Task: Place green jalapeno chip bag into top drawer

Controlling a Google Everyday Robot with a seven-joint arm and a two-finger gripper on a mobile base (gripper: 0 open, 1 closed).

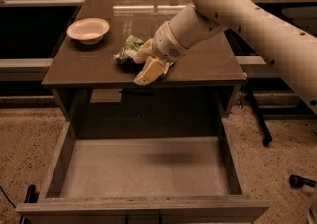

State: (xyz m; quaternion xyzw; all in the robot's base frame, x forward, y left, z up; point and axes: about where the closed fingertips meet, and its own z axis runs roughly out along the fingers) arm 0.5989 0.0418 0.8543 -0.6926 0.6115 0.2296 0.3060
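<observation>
Table [74, 64] — bowl [88, 29], bag [127, 50] — hand [142, 64] above

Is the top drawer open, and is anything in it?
Open and empty: the drawer is pulled out below the table, its pale bottom bare. The chip bag lies on the table, with the tool at it.

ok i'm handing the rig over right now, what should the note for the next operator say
Gripper: down at the tabletop, right against the green jalapeno chip bag; it is open and holds nothing.
Bag: on the table, right of the white bowl.
Top drawer: pulled open, bag not in it.
Done: drawer open.
Left: lift the bag, carry it over the drawer, set it inside.
</observation>
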